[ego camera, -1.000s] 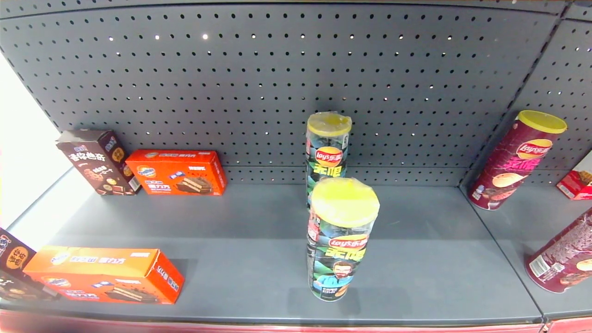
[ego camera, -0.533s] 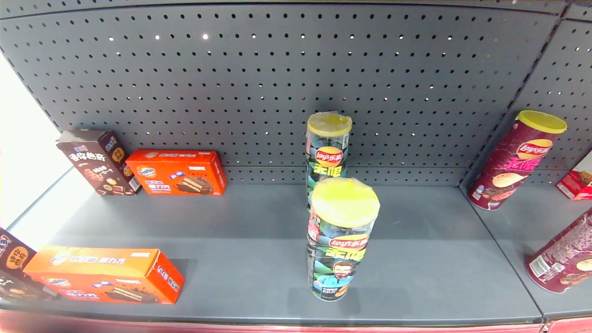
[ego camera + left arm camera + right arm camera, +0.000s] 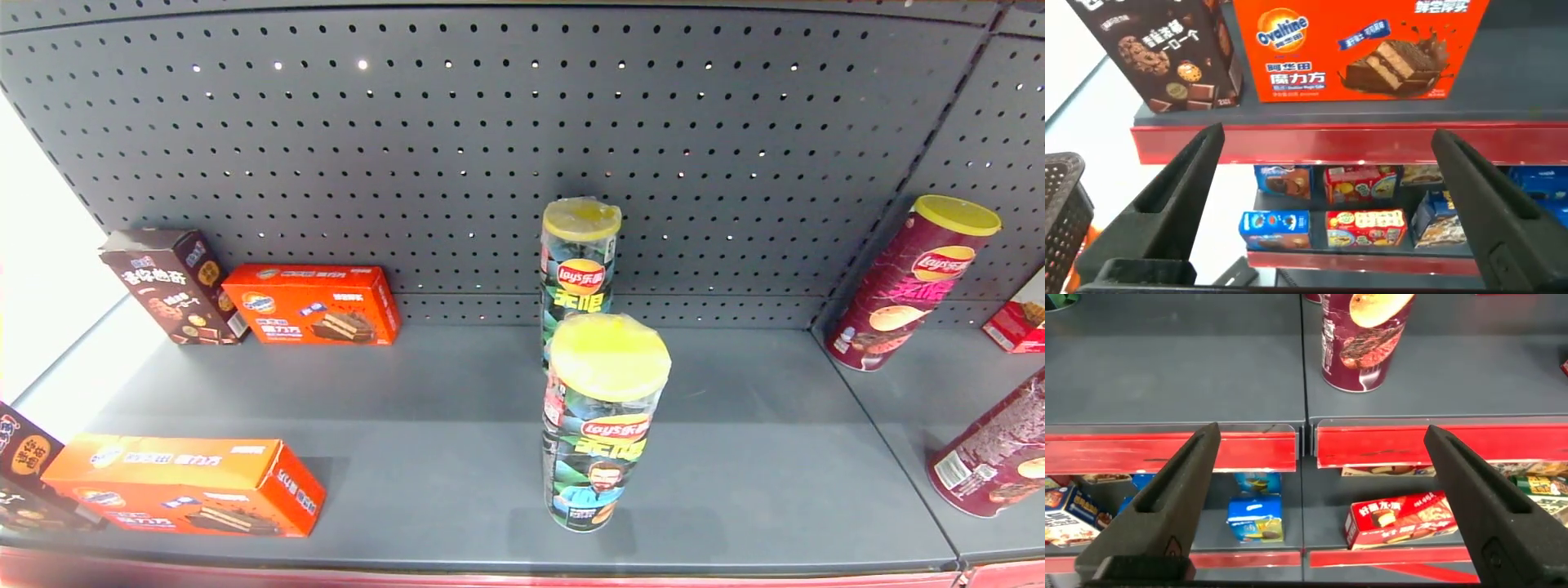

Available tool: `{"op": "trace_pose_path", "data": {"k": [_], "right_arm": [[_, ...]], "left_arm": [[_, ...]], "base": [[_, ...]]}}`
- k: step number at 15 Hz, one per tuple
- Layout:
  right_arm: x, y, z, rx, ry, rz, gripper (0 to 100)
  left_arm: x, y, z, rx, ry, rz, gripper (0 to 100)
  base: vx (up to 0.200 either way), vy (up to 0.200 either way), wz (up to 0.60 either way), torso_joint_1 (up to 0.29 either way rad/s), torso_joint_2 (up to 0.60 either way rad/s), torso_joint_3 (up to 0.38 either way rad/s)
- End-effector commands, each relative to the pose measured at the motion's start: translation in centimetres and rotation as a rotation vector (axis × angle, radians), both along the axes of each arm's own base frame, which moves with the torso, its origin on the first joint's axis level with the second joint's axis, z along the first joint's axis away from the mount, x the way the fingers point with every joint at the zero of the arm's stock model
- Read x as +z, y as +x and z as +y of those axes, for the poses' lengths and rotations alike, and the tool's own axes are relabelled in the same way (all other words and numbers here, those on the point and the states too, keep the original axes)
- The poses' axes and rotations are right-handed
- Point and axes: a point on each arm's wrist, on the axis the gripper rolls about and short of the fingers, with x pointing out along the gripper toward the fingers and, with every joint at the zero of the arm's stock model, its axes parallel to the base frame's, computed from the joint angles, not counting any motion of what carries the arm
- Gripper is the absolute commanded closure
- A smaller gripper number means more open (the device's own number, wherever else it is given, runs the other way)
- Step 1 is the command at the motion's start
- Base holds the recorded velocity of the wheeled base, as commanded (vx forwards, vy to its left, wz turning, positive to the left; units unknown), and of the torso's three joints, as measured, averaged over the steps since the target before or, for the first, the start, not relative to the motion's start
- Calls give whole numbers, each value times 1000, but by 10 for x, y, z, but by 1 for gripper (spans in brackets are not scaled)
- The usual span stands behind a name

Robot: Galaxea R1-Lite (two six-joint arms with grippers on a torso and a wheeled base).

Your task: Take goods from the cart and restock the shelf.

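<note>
Shelf (image 3: 441, 425) holds 2 green chip cans upright near its middle, the front can (image 3: 600, 425) at 6 o'clock of the rear can (image 3: 578, 269). At 9 o'clock of them we see 2 orange boxes (image 3: 184, 482), and at 3 o'clock a maroon can (image 3: 906, 286). Our left gripper (image 3: 1327, 139) and right gripper (image 3: 1323, 431) are both spread wide and hold nothing, each facing a red shelf edge.

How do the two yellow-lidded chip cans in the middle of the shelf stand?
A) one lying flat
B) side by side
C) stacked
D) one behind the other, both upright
D: the front can stands upright near the edge of the shelf, and the rear can stands upright behind it by the pegboard.
</note>
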Motion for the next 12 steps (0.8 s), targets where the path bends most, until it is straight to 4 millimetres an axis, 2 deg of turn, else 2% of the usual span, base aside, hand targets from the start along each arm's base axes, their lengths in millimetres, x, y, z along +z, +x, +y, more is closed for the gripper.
{"op": "trace_pose_path", "data": {"k": [1, 3, 12], "right_arm": [[0, 0, 0, 0, 0, 1, 0], [0, 0, 0, 1, -2, 1, 0], [0, 0, 0, 6, -1, 1, 0]], "left_arm": [[0, 0, 0, -1, 0, -1, 0], [1, 0, -3, -144, -11, 1, 0], [0, 0, -3, -130, -9, 3, 0]], "base": [[0, 0, 0, 0, 0, 0], [0, 0, 0, 0, 0, 0], [0, 0, 0, 0, 0, 0]]}}
